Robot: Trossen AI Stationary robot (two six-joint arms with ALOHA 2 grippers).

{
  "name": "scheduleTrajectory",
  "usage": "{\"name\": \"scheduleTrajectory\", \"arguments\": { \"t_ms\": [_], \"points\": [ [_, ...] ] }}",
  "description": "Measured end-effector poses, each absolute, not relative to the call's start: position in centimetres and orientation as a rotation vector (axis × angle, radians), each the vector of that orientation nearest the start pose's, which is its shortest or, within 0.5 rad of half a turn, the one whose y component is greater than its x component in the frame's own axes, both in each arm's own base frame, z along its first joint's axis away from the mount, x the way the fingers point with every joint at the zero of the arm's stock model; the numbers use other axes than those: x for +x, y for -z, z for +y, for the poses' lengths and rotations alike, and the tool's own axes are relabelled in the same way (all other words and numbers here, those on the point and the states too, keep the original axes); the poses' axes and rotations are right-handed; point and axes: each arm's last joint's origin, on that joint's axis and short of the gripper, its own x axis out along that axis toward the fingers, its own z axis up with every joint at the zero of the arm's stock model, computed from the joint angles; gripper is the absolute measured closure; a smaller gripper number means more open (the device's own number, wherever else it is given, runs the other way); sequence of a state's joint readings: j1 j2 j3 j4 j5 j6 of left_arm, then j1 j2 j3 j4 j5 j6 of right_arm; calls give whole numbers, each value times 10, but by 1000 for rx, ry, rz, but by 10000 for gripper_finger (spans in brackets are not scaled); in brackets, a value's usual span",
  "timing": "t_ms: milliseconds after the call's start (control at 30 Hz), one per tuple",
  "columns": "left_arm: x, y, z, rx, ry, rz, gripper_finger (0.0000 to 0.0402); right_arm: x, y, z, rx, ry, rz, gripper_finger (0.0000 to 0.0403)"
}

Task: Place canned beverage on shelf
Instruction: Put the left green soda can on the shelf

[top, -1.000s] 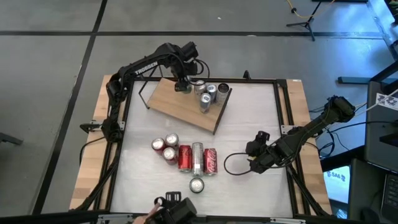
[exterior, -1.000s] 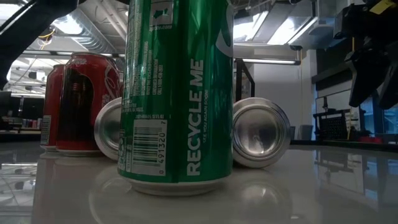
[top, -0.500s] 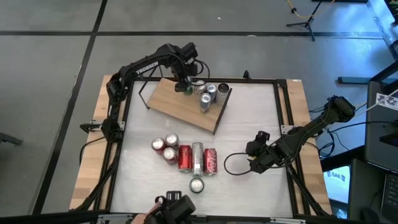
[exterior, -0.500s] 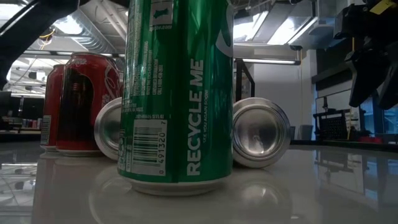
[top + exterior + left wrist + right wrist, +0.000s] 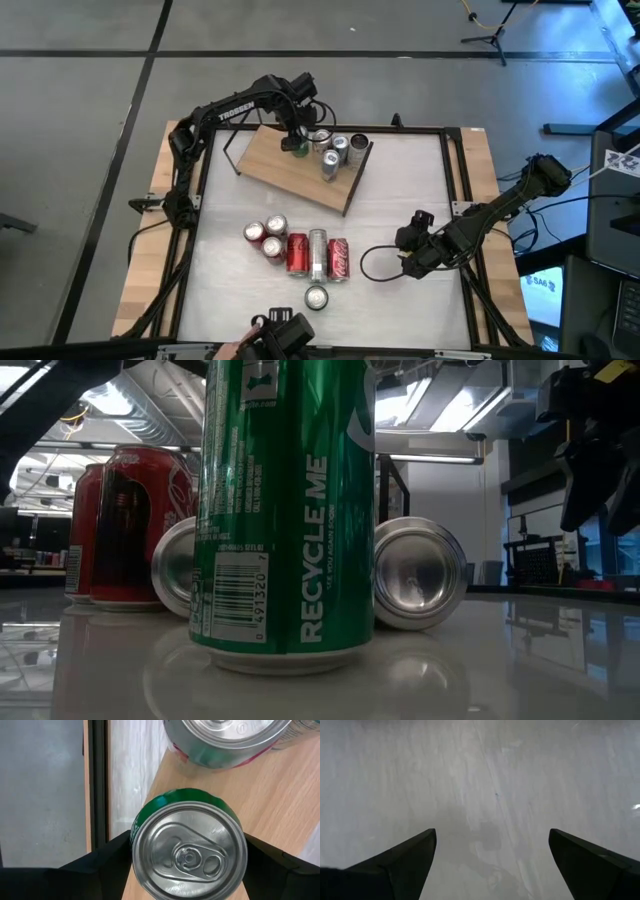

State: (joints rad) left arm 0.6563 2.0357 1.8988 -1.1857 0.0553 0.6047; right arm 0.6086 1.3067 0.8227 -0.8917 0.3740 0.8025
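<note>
Green can (image 5: 189,847) between left end effector (image 5: 187,857) fingers on shelf (image 5: 280,805), base hidden.

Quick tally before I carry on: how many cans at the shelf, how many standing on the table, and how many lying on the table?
Shelf cans on the shelf, counting the green can in the left gripper: 5
Standing cans on the table: 4
Lying cans on the table: 3
Total: 12

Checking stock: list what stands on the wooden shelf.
On the shelf: four silver cans and a green can gripped by the left end effector. Its base is hidden.
</note>
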Motion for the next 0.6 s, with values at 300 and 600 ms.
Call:
{"name": "scheduleTrajectory", "arguments": {
  "t_ms": [300, 600],
  "points": [
    [334, -270, 253, 70, -125, 1297, 75, 182, -205, 114, 52, 288, 1171, 22],
    [339, -267, 251, 94, -138, 1302, 72, 182, -205, 114, 51, 288, 1171, 22]
  ]
}}
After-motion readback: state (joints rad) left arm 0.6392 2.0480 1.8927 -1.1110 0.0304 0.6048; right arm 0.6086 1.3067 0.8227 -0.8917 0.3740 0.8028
